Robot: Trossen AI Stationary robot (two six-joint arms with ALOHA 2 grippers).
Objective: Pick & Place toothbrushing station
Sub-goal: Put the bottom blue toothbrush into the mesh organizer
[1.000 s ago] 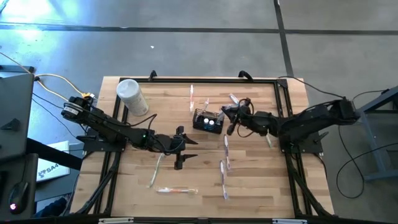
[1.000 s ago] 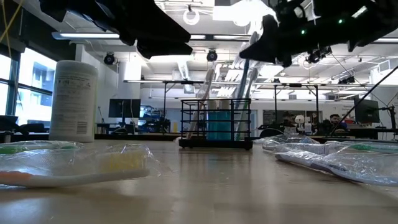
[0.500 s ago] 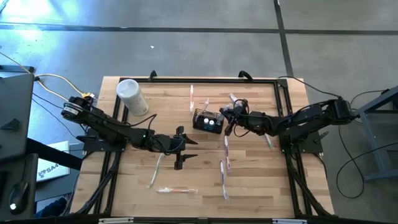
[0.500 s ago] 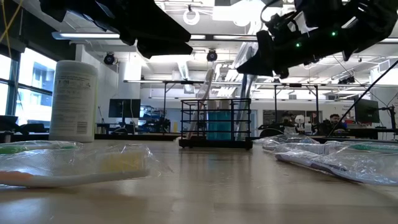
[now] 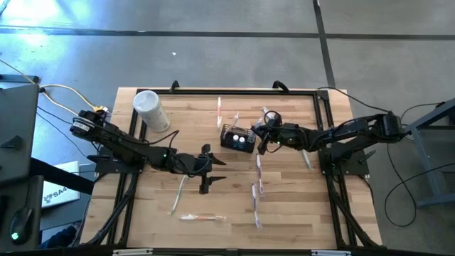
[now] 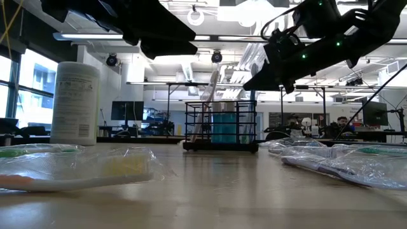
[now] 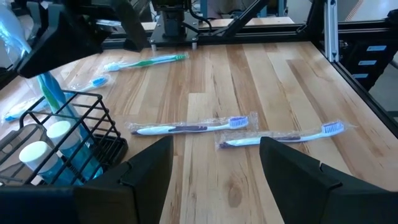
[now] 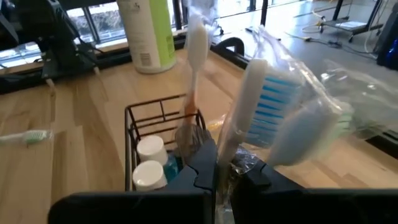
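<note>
Toothbrushing station [image 5: 237, 138]: small black wire-mesh rectangular caddy, open top, standing upright on the wooden table [image 5: 298, 206], toward the far middle. Inside: two small blue bottles with white caps [image 8: 145, 163] side by side, plus two upright toothbrushes, standing well taller than the caddy. In the low view the mesh shows as a square grid with blue content behind it [image 6: 220, 125].

Writing: the white cylindrical container [image 6: 75, 103], at the far left corner, has a printed label with lines of small text, too small to read. No brand legible anywhere.

Right pincer [image 5: 261, 139]: just beside the station's right side, raised above the table and tilted down toward the caddy. Jaws narrow, clamped on a wrapped toothbrush [image 8: 261, 106], pale handle, blue-and-white bristles, clear plastic wrapper bulging around the head. The brush's handle reaches down inside the caddy, its head above the rim; cannot tell whether it touches the mesh.

Left pincer [image 5: 205, 171]: jaws wide, nothing between them, over the table's middle, in front and to the left of the station, well apart from it.

Loose wrapped toothbrushes [image 7: 191, 127] lie flat on the table in front of the station and to its right.
</note>
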